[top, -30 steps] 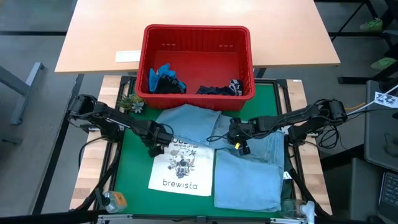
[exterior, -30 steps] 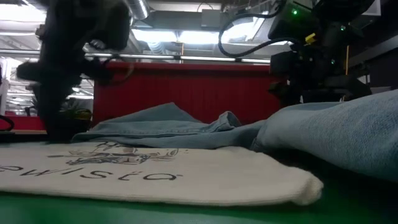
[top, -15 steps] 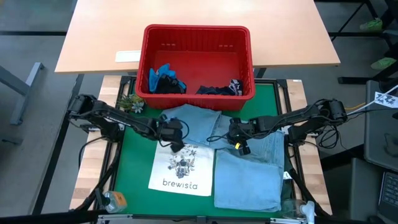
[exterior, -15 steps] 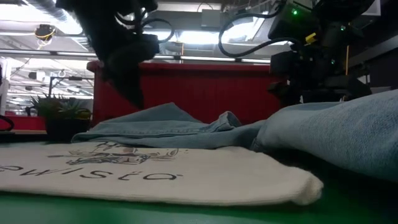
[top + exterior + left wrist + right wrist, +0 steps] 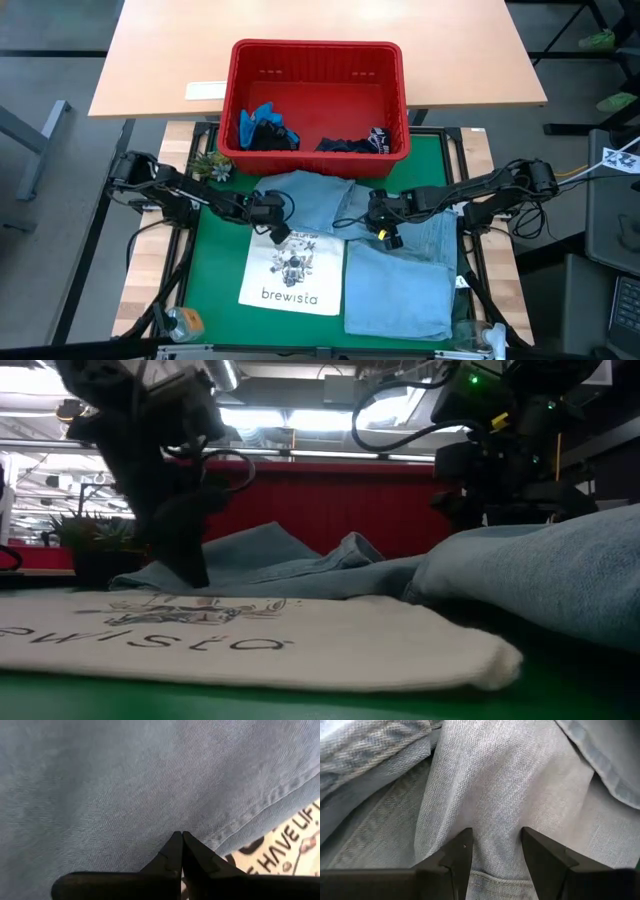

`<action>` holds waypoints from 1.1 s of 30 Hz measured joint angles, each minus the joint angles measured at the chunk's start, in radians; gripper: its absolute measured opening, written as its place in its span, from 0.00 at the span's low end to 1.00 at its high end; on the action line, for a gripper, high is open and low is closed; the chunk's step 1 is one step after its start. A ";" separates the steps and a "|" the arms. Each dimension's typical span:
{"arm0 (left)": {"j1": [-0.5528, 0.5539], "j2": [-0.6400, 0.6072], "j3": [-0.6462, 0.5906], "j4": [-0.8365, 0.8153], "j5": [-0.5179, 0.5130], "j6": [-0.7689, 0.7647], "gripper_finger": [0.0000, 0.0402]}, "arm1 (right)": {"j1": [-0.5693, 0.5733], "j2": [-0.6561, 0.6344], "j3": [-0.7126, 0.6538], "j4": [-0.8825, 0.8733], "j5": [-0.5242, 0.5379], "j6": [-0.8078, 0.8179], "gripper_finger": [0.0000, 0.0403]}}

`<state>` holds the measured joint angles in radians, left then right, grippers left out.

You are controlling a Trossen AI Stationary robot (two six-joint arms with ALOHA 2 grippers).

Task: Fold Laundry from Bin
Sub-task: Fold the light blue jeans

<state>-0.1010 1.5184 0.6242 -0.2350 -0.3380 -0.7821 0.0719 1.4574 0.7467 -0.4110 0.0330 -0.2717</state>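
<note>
Bin (image 5: 316, 52) behind denim shirt (image 5: 400, 270), two garments (image 5: 262, 127) inside; tote bag (image 5: 293, 270) left of shirt, partly under it.

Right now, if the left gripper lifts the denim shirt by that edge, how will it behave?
Probably floppy: the denim shirt lies in soft folds, so it should drape, not hold shape. The left gripper is shut at its hem. Lifting likely drags the rest, since it spreads under the right gripper.

Denim shirt (image 5: 400, 270) partly over tote bag (image 5: 293, 268)
</note>
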 joint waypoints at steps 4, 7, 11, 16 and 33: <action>-0.037 -0.005 -0.040 0.044 0.019 -0.054 0.00 | 0.000 0.000 0.000 0.001 -0.053 -0.056 0.42; -0.078 -0.005 -0.042 0.049 0.054 -0.084 0.00 | 0.000 0.000 0.000 0.001 -0.125 -0.079 0.42; -0.151 -0.003 -0.043 0.101 0.126 -0.137 0.00 | 0.000 0.000 -0.001 0.001 -0.194 -0.081 0.42; -0.258 -0.001 -0.044 0.135 0.170 -0.250 0.00 | 0.001 0.000 -0.001 0.008 -0.240 -0.083 0.42; -0.306 -0.120 0.126 0.138 0.102 -0.029 0.00 | 0.001 0.000 0.224 0.020 -0.129 -0.227 0.42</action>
<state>-0.4073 1.3986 0.7502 -0.0969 -0.2355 -0.8110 0.0727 1.4578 0.9708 -0.3910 -0.0959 -0.4982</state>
